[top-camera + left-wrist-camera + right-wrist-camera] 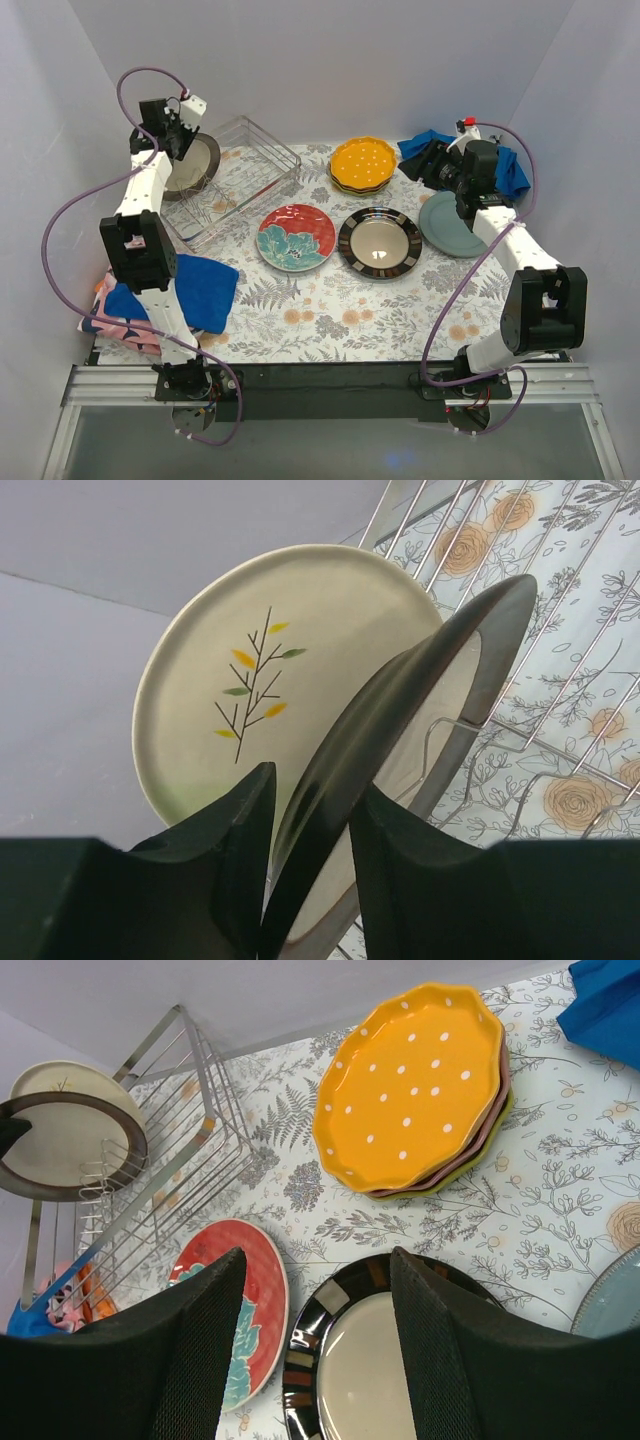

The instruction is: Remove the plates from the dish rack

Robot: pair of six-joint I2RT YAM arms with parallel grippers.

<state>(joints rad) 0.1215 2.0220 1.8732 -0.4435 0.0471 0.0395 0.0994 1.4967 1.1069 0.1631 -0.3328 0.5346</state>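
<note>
The dish rack (262, 150) stands at the back left, with two plates upright at its left end. One is a cream plate with a sprig (250, 670). In front of it stands a dark-rimmed plate (400, 700), and my left gripper (312, 800) is still part open around its rim from above. Lying flat on the table are a teal-red floral plate (296, 238), a dark-rimmed glossy plate (379, 243), an orange dotted plate (363, 164) on top of a small stack, and a grey-teal plate (450, 225). My right gripper (318, 1270) hangs open and empty above the glossy plate (360, 1360).
A blue cloth (200, 290) lies over patterned cloths at the left front, beside my left arm. Another blue cloth (425, 145) sits at the back right behind my right wrist. White walls close in the table on three sides.
</note>
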